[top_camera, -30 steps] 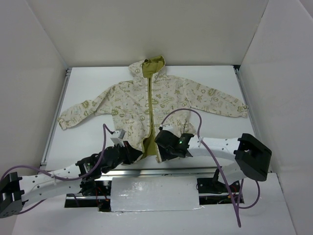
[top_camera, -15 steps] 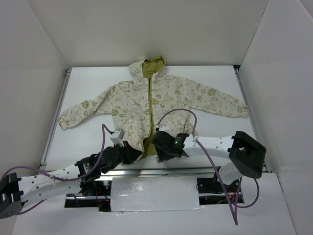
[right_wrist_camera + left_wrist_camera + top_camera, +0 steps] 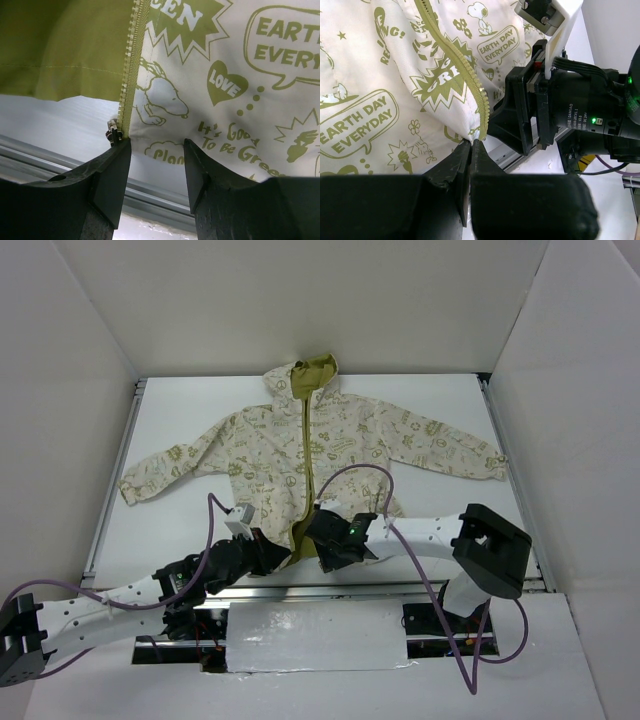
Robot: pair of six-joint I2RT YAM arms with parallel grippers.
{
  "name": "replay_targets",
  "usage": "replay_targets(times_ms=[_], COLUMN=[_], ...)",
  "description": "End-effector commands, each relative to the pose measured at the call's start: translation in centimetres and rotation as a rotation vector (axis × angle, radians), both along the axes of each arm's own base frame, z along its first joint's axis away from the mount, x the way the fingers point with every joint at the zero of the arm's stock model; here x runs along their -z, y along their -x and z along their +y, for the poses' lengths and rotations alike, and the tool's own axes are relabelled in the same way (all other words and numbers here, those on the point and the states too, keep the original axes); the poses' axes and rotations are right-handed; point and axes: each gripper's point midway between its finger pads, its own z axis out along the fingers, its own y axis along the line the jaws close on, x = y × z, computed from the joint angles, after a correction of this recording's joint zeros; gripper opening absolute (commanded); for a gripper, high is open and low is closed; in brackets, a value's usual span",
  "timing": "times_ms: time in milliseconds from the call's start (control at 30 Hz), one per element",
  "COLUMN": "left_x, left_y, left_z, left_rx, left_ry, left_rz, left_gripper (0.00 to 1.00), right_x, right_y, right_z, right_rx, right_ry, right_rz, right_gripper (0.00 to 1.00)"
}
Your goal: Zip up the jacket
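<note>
The jacket (image 3: pixel 260 445) lies flat on the white table, hood at the far end, its front open at the bottom and showing olive lining. My left gripper (image 3: pixel 284 556) is shut on the bottom hem corner of the jacket's left panel (image 3: pixel 380 100), right at the end of the zipper teeth (image 3: pixel 465 75); its tips (image 3: pixel 471 142) pinch the cloth. My right gripper (image 3: pixel 320 546) stands open over the other panel's hem (image 3: pixel 210 75), its gap (image 3: pixel 156 147) straddling the edge. The zipper slider (image 3: pixel 114 134) sits just beside the right gripper's left fingertip.
A metal rail (image 3: pixel 300 586) runs along the table's near edge just below both grippers. White walls enclose the table on three sides. A foil-covered plate (image 3: pixel 315 636) lies between the arm bases. Purple cables (image 3: pixel 360 475) arc over the jacket's lower right.
My right arm has lowered its gripper a little toward the hem. The left gripper has kept its hold and place.
</note>
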Motion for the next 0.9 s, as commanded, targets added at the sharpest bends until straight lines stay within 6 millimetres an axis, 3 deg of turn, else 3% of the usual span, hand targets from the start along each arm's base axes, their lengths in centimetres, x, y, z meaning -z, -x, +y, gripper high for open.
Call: replay_targets(times_ms=[0,333,433,467,533,600,767,800,867], left_x=[-0.7,-0.7,-0.6,-0.6,-0.6,-0.4,-0.4,-0.4,-0.5], left_y=[-0.3,-0.3,-0.3,-0.3,-0.3,-0.3,-0.3,-0.3,-0.4], left_z=[-0.1,-0.2,-0.2,-0.2,-0.2,-0.1,-0.2,-0.2,-0.3], left_rx=[-0.01,-0.007,-0.006,-0.007,-0.009,-0.01,-0.01,-0.01,-0.013], left_ry=[0.029,0.032,0.029,0.029,0.029,0.025,0.031,0.029,0.028], left_rz=[-0.02,-0.021,-0.017,-0.015,-0.014,-0.011,-0.012,-0.01,-0.011], left_gripper=[0.0,0.0,0.0,0.0,0.0,0.0,0.0,0.0,0.0], right_x=[-0.2,2.3,3.3,3.6,4.0,4.3,3.2,1.6,0.4], right_y=[-0.5,0.9,1.6,1.7,1.9,2.1,2.1,1.5,1.0], right_z=[1.3,0.5,0.2,0.0,-0.2,-0.5,0.3,1.6,1.9], right_rx=[-0.007,0.015,0.012,0.014,0.025,0.031,0.027,0.038,0.057], right_ry=[-0.028,0.013,0.038,0.044,0.053,0.059,-0.033,-0.118,-0.194], right_rz=[-0.023,0.019,0.043,0.049,0.055,0.059,0.041,0.004,-0.041], right_gripper=[0.53,0.54,0.34,0.22,0.14,0.0,0.0,0.0,0.0])
